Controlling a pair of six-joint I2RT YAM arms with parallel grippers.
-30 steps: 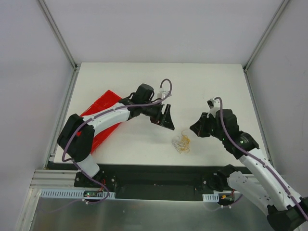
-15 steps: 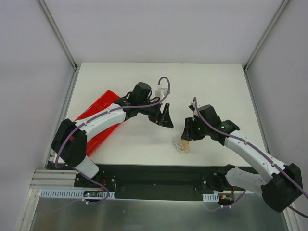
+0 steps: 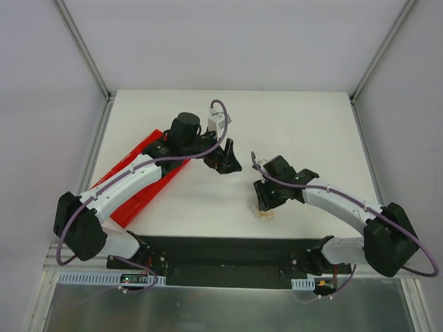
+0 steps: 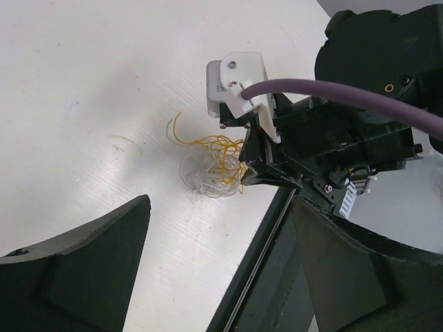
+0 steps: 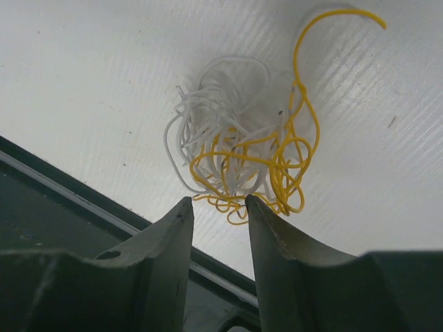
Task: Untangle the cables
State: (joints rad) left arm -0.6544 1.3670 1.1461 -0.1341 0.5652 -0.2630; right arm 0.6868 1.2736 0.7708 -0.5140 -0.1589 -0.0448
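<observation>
The cables (image 5: 239, 155) lie as one small tangled clump on the white table (image 5: 83, 62), close to its near edge. Thin yellow wires (image 5: 280, 166) curl through whitish wires (image 5: 185, 114). One yellow end arcs out free.

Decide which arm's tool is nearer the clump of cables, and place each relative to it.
Right. The right tool hovers right at the clump of cables; the left tool is well apart, farther back and to the left.
</observation>
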